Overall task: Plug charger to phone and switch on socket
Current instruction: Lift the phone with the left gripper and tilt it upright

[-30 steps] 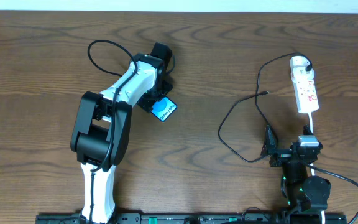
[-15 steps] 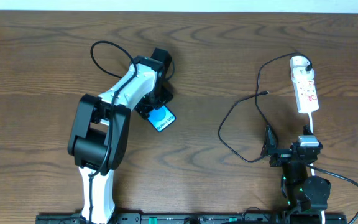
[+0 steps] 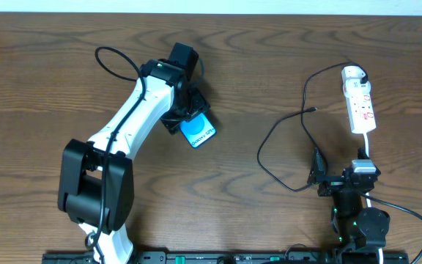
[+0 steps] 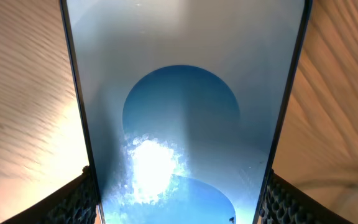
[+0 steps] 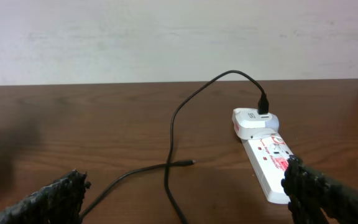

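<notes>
Step in hand, by judgement: carrying the phone across toward the charger side. Not yet plugged in; not yet switched on.

Finds the phone left of centre over the table, well apart from the charger and the socket, both lying at the right. Finds the left gripper clamped across the phone's long edges, with pads pressed against both sides in the wrist view (lifted off the table). Finds the right gripper spread wide and empty, parked near the front edge, facing the charger's free tip and near it.

Next move, by judgement: calls for bringing the phone's port end within reach of the right side and steadying it there. Then calls for taking the thin tip squarely, to avoid a skewed approach to the port. Leaves the socket's switch for last.

Against the frame of a second back: notes a longer reach in the left arm, with the elbow swung down and to the left in the overhead view. Notes the phone shifted slightly rightward and turned. Records no change at the right arm, charger or socket.
</notes>
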Action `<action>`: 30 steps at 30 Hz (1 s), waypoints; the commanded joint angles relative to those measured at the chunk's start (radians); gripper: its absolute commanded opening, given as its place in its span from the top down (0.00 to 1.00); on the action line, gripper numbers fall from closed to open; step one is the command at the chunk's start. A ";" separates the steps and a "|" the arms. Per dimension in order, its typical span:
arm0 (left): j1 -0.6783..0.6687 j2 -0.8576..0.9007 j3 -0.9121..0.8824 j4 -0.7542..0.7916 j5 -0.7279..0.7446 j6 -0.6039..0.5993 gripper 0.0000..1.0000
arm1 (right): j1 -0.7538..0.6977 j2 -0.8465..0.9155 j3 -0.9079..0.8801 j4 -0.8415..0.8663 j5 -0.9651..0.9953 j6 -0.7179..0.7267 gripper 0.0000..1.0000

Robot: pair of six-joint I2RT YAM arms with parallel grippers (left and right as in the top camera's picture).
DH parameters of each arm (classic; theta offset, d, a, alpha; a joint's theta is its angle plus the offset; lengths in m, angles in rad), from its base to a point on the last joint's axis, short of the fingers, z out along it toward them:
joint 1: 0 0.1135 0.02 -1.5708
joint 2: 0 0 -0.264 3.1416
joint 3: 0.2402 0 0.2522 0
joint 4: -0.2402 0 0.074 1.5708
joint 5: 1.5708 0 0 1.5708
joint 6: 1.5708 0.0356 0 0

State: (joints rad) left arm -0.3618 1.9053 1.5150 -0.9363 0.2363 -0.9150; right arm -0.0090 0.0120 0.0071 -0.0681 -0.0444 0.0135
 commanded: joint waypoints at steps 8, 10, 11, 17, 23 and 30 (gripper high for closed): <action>0.002 -0.044 0.003 0.010 0.497 0.017 0.34 | 0.011 -0.005 -0.002 -0.004 0.008 -0.011 0.01; 0.006 -0.044 0.003 0.027 0.561 0.017 0.34 | 0.011 -0.005 -0.002 -0.004 0.008 -0.011 0.01; 0.008 -0.045 0.003 0.042 0.591 0.016 0.34 | 0.011 -0.005 -0.002 -0.004 0.008 -0.011 0.01; 0.019 -0.045 0.003 0.090 0.665 0.013 0.34 | 0.011 -0.005 -0.002 0.008 0.006 -0.008 0.01; 0.027 -0.044 0.003 0.097 0.698 0.013 0.34 | 0.011 -0.005 -0.002 0.010 -0.151 0.249 0.01; 0.030 -0.044 0.003 0.110 0.698 0.013 0.34 | 0.010 -0.005 -0.002 0.020 -0.256 0.834 0.01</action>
State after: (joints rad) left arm -0.3389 1.8923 1.5146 -0.8295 0.8898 -0.9150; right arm -0.0090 0.0120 0.0071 -0.0475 -0.2737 0.6743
